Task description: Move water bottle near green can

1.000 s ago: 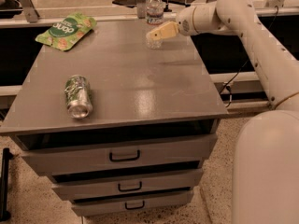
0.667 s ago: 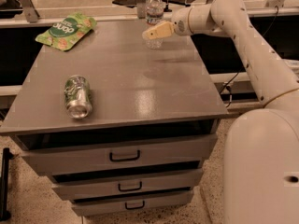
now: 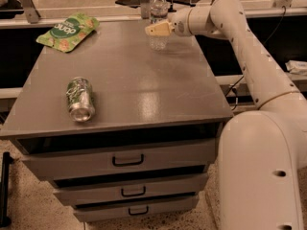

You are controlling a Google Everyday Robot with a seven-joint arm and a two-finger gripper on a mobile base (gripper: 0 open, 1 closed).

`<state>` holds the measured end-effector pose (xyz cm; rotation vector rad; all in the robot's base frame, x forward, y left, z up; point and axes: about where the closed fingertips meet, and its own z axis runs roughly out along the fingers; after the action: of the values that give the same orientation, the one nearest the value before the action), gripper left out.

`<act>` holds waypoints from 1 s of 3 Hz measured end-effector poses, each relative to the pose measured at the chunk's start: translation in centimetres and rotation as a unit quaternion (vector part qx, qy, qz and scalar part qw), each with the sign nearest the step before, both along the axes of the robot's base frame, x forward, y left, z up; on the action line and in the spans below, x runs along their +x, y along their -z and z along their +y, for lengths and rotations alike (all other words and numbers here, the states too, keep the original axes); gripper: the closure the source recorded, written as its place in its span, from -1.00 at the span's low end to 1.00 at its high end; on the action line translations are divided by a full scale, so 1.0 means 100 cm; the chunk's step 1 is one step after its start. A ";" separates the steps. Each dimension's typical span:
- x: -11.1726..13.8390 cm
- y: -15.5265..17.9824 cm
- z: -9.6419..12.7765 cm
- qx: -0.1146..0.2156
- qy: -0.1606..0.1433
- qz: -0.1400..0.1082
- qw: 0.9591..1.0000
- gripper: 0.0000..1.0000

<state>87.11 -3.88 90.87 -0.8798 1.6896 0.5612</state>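
The water bottle [image 3: 158, 6], clear with a white cap, stands upright at the far edge of the grey table [image 3: 144, 75], right of centre. My gripper [image 3: 157, 30] reaches in from the right and sits at the bottle's lower body, overlapping it in this view. The green can [image 3: 80, 98], green and white patterned, lies on its side near the table's front left, far from the bottle and the gripper.
A flat green snack bag [image 3: 68, 31] lies at the table's far left corner. The table has several drawers [image 3: 127, 159] below. My arm [image 3: 249, 51] spans the table's right side. Another table edge runs behind.
My gripper has moved left along the far edge and now overlaps the water bottle. The bottle, can and snack bag have not moved.
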 end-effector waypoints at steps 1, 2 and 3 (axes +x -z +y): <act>0.001 -0.001 0.003 0.005 -0.003 -0.001 1.000 0.21; -0.018 -0.022 0.000 0.004 -0.013 -0.002 1.000 0.71; -0.022 -0.028 0.002 0.003 -0.017 -0.002 1.000 1.00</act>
<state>84.88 -3.67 93.63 -0.9059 1.6708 0.5860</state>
